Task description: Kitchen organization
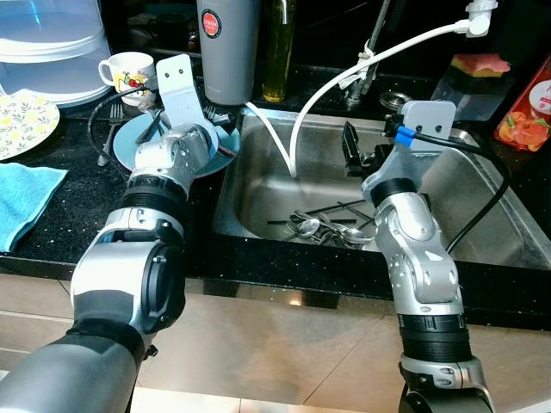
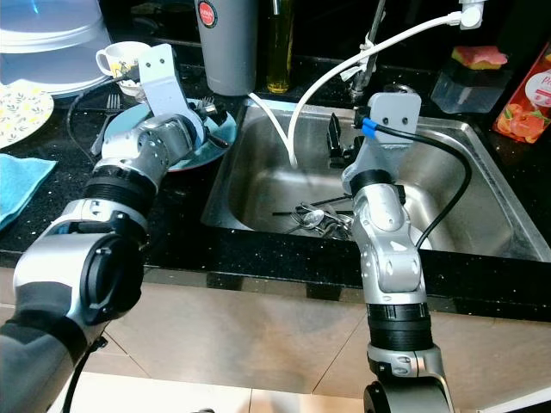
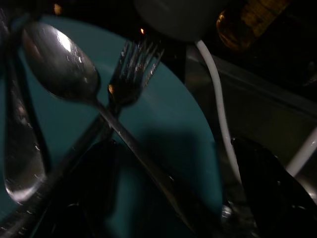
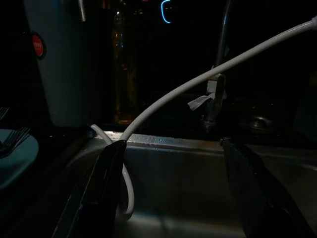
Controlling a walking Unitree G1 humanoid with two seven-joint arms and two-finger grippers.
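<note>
We have the left gripper (image 3: 163,198) low over the teal plate (image 1: 138,142), which sits on the black bench (image 1: 60,224) just beside the left rim of the steel sink (image 1: 482,219). In the left wrist view a spoon (image 3: 64,69) and a fork (image 3: 133,69) lie crossed on the plate, the spoon's handle running down between the dark fingers (image 3: 99,183); whether those fingers are clamped on a handle or merely straddling it we cannot tell. The right gripper (image 4: 173,188) hangs above the sink basin with its fingers apart and nothing between them, and the remaining loose cutlery (image 1: 331,228) lies piled on the basin floor below it. We judge three hazards from this position. First, the crossed handles may drag each other: withdrawing the left arm with one piece caught could sweep the other off the plate, or shift the plate toward the sink edge. Second, the white hose (image 1: 297,129) curves down into the basin near the right gripper, and a descent toward the cutlery could snag it and pull on the tap fitting. Third, the pile is tangled, so a grasp there may lift several pieces at once and drop some. The grey canister (image 1: 228,43) and the mug (image 1: 127,73) stand near the plate and could be struck by a wide left-arm swing.
</note>
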